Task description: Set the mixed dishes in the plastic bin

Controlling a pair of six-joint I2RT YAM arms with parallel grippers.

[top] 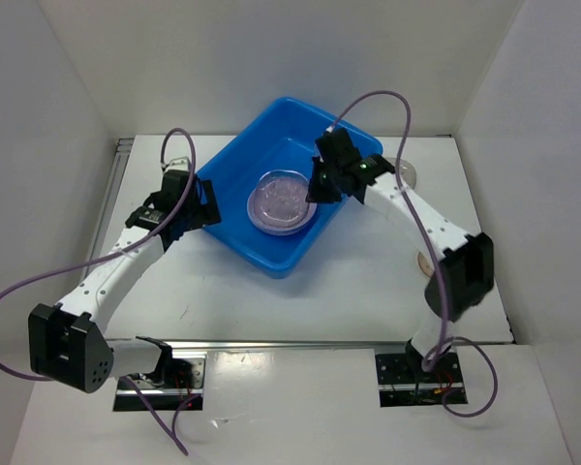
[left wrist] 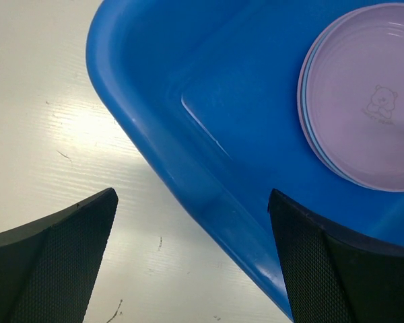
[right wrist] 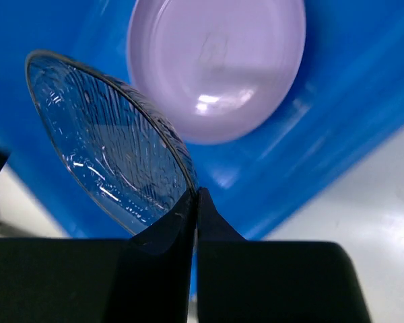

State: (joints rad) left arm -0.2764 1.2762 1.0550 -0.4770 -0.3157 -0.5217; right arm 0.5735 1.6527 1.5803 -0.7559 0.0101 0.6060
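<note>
The blue plastic bin (top: 234, 174) sits at the table's middle. A stack of round plates lies in it, a lavender plate (left wrist: 370, 94) on top with a blue rim showing under it; the stack also shows in the right wrist view (right wrist: 219, 64). My right gripper (right wrist: 196, 195) is shut on the rim of a clear speckled plate (right wrist: 108, 141) and holds it tilted above the bin (right wrist: 363, 101), near the stack. In the top view this gripper (top: 320, 184) is over the bin's right side. My left gripper (left wrist: 192, 202) is open and empty, astride the bin's left wall (left wrist: 155, 81), at the bin's left edge (top: 201, 208).
A greyish plate (top: 408, 175) lies on the table behind the right arm, partly hidden. A small tan dish edge (top: 420, 260) shows beside the right arm's elbow. White walls close in the table on three sides.
</note>
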